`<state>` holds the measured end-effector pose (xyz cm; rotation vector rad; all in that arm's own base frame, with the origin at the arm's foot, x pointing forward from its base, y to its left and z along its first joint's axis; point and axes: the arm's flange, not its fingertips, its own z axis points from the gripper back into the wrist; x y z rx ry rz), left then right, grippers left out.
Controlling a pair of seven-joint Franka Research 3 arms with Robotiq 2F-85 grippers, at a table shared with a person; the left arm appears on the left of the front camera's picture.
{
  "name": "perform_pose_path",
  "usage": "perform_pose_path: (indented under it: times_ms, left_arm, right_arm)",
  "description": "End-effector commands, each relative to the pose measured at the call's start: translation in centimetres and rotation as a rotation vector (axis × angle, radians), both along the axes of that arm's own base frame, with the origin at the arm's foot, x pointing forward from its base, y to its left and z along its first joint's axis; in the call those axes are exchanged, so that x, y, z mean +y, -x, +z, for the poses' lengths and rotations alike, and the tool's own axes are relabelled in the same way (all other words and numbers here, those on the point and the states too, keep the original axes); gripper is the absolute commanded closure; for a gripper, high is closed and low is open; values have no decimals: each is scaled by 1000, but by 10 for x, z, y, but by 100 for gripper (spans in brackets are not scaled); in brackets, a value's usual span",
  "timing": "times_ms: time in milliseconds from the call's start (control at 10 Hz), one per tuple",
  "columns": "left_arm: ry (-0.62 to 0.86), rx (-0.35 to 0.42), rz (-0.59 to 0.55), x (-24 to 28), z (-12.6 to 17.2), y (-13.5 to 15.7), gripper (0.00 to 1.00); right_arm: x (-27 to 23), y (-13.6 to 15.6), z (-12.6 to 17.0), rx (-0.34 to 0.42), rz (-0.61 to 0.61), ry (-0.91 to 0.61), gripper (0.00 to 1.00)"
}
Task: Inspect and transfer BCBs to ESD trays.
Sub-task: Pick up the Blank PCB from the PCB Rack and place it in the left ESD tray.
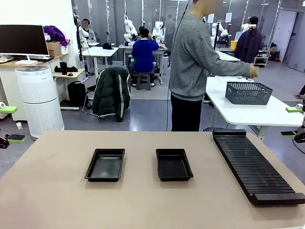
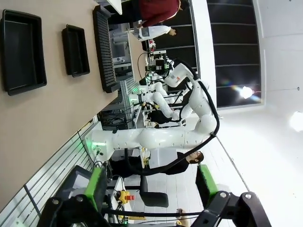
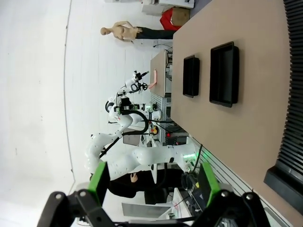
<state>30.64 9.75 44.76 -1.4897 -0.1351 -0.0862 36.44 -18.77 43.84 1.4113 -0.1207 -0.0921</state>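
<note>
Two black ESD trays lie side by side on the tan table: the left tray [image 1: 105,164] [image 2: 21,52] [image 3: 191,75] and the right tray [image 1: 174,164] [image 2: 75,49] [image 3: 224,73]. Both look empty. The BCBs are out of view. My left gripper [image 1: 9,123] [image 2: 151,189] hangs open off the table's left edge, nothing between its green pads [image 2: 97,187]. Off the right edge my right gripper [image 1: 291,121] [image 3: 154,182] is open and empty too.
A long black ribbed rack [image 1: 255,167] [image 2: 104,47] [image 3: 293,94] lies along the table's right side. Beyond the far edge a person [image 1: 190,62] stands turned away, a hand [image 1: 252,71] reaching over a dark mesh basket [image 1: 248,93] on a white table.
</note>
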Motion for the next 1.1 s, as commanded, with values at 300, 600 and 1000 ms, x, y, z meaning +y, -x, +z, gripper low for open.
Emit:
perform_pose_path:
  times_ms: [300,600,1000]
  left_arm:
    - [1,-1,2,0,0,0,0]
    - [1,-1,2,0,0,0,0]
    - [1,-1,2,0,0,0,0]
  right_arm:
    - [-1,0,-1,14,-6,0,0]
    - [-1,0,-1,14,-6,0,0]
    - [-1,0,-1,14,-6,0,0]
